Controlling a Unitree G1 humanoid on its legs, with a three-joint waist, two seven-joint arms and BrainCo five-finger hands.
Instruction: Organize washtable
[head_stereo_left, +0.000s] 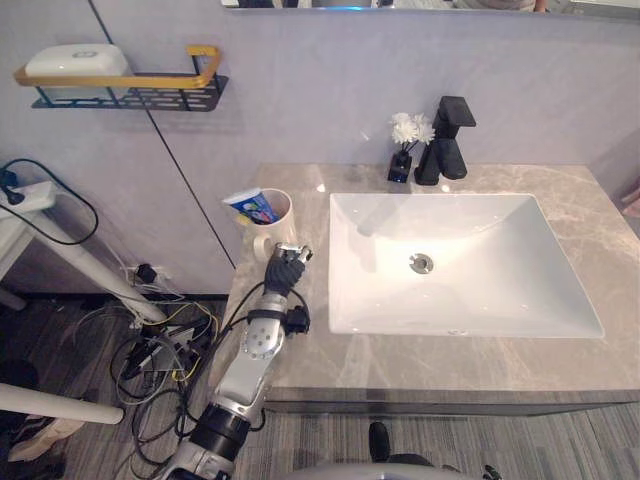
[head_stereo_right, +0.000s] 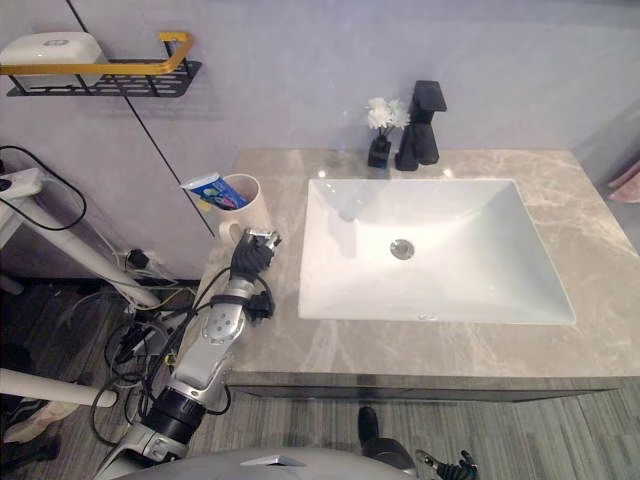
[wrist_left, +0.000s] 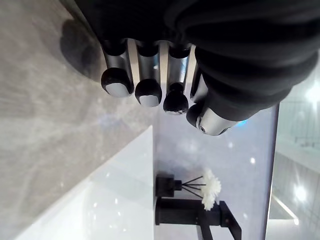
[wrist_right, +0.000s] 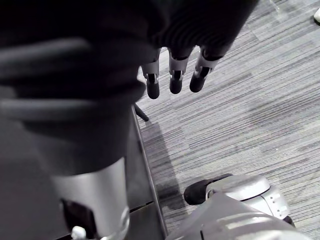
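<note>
A cream mug (head_stereo_left: 277, 212) with a blue toothpaste tube (head_stereo_left: 250, 207) in it stands at the back left of the grey marble countertop (head_stereo_left: 600, 240), its handle (head_stereo_left: 262, 243) turned toward the front. My left hand (head_stereo_left: 286, 268) moves above the counter just in front of that handle, apart from it. Its fingers (wrist_left: 149, 92) are curled in with the thumb close by, and they hold nothing. My right hand (wrist_right: 172, 75) hangs over the grey carpet floor with relaxed fingers and nothing in it.
A white rectangular sink (head_stereo_left: 480, 260) fills the middle of the counter. Behind it stand a black faucet (head_stereo_left: 445, 140) and a small black vase of white flowers (head_stereo_left: 405, 150). A wall shelf (head_stereo_left: 130, 92) at the upper left carries a white soap (head_stereo_left: 75, 60).
</note>
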